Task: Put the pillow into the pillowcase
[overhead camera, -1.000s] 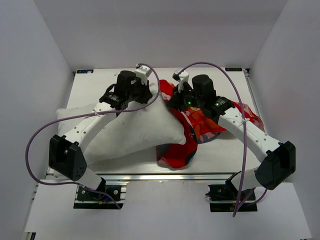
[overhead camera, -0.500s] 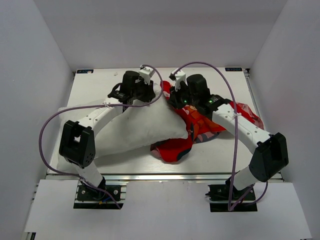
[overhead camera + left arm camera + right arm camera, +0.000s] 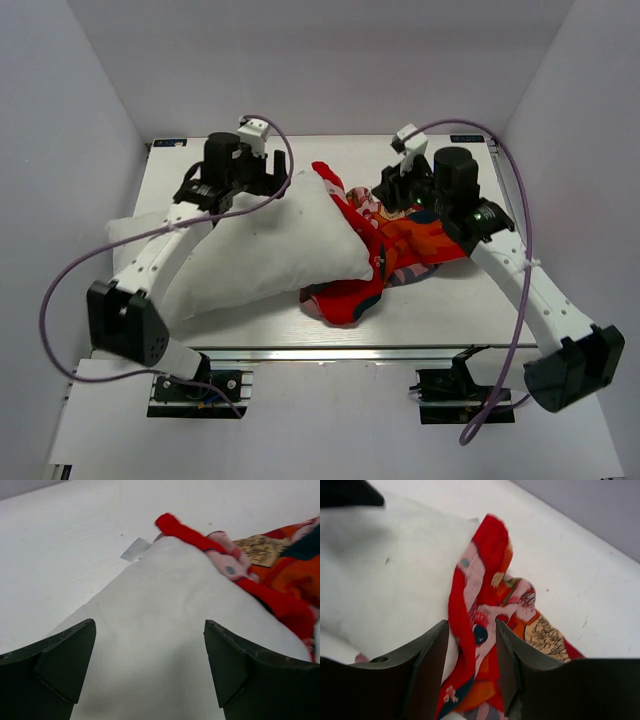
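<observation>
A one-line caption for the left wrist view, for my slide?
Open left gripper over the pillow, the pillowcase bunched at its far corner.

Plain white pillow. Bright red pillowcase, printed in orange, pink and tan cartoon patches with dark blue spots; dull pink inner side. White table.

The left claw gapes over a plump white fabric pillow. A bright red printed pillowcase drapes its far corner.
</observation>
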`<state>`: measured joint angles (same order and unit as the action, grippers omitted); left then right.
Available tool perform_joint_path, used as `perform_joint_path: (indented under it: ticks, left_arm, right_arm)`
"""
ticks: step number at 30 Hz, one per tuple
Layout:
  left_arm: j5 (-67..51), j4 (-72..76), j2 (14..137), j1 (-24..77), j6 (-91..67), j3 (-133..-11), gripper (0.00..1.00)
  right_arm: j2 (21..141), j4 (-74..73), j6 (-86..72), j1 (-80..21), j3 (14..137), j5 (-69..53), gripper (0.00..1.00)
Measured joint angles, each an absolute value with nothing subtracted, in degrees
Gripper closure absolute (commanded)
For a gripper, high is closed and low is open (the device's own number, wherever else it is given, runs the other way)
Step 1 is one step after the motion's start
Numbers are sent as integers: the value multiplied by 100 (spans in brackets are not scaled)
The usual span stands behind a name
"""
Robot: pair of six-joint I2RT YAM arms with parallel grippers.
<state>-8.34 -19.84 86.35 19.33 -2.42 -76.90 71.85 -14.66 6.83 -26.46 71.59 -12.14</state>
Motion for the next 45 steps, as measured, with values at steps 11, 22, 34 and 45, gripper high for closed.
perform_joint_path:
  ticks: [11,22,34,45]
  left_arm:
    - [-1076,-2233,6401,4259,-690,-6530,2]
    - [972,-2150,7485,4932,-443,-5804,2]
    - [1610,-1415,8460,4954,134,-5824,56]
    - [1949,-1138,8232,4871,73,-5507,99]
  right_arm:
    - [6525,-2134,803,-2648,5054,-1522,52]
    - [7332,-1780,878,-2646,4923,-1459,53]
    - [7701,-1457,878,-2622,5087,-1341,62]
    - [8071,-1343,878,-2561,5354,-1278,49]
